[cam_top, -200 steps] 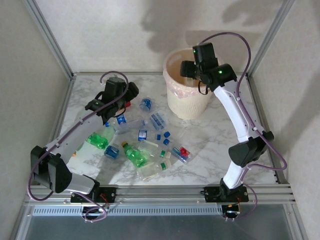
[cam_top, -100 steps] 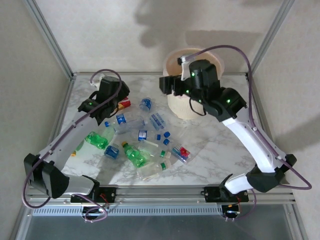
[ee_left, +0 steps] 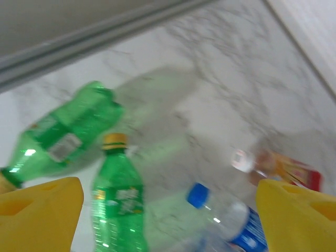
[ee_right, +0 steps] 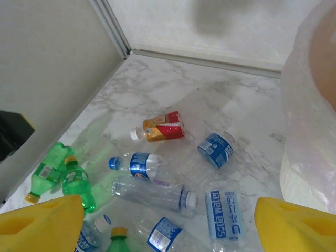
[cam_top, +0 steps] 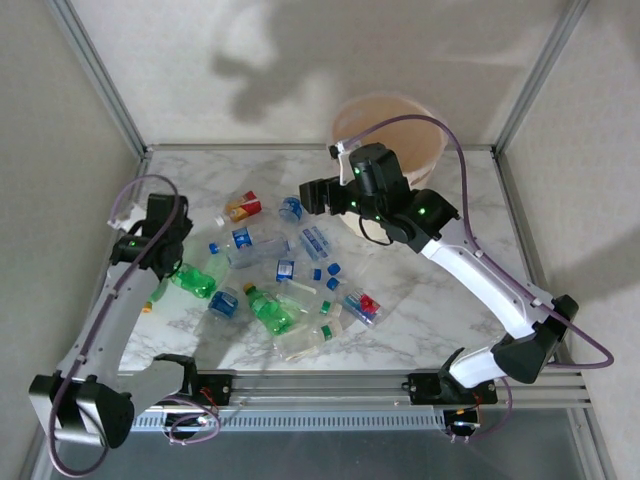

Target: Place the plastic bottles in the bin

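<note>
Marble tabletop [cam_top: 430, 300]: right gripper [ee_right: 168, 219], back from the round cream bin [cam_top: 422, 148], and left gripper [ee_left: 168, 210] stand open, seemingly empty; crushed plastic bottles [cam_top: 268, 308] remain.

- A white, grey-veined marble worktop [cam_top: 440, 300] is enclosed by plain off-white walls [cam_top: 180, 60].
- Aluminium frame posts [cam_top: 97, 75] are set at the corners.
- Soft shadows [cam_top: 300, 50] are cast there.
</note>
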You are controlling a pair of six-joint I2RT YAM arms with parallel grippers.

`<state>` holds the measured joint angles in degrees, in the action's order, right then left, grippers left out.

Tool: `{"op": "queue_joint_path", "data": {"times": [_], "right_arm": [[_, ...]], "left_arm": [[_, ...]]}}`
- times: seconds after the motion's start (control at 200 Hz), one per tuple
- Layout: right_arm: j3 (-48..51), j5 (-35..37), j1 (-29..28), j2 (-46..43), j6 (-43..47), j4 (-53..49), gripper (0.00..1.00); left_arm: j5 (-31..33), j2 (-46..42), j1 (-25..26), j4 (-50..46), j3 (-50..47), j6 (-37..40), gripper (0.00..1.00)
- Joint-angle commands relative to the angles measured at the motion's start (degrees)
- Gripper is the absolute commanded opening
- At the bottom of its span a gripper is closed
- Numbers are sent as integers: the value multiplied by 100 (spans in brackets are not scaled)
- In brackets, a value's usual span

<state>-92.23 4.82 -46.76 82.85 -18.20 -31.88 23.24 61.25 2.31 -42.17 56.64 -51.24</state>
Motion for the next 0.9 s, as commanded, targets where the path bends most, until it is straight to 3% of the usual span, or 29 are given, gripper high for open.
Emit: {"op": "queue_joint_path", "data": {"times": [0.0,0.315,0.556,0.896], "right_arm": [[171,-135,-28,-32,-90,214,85],[298,-82,-40,67,-184,38,84],[542,20,-38,-57,-201,-11,84],[754,-19,-38,-67,-425,-40,83]], "left_arm": [[63,-89,-563,-40,-432,189,85],[-829,336,-1934,915,-1412,597,86],[-772,1020,-2065,1217,-1349,943,93],[-762,1883,-2365,1582,-975,1424,94]]}}
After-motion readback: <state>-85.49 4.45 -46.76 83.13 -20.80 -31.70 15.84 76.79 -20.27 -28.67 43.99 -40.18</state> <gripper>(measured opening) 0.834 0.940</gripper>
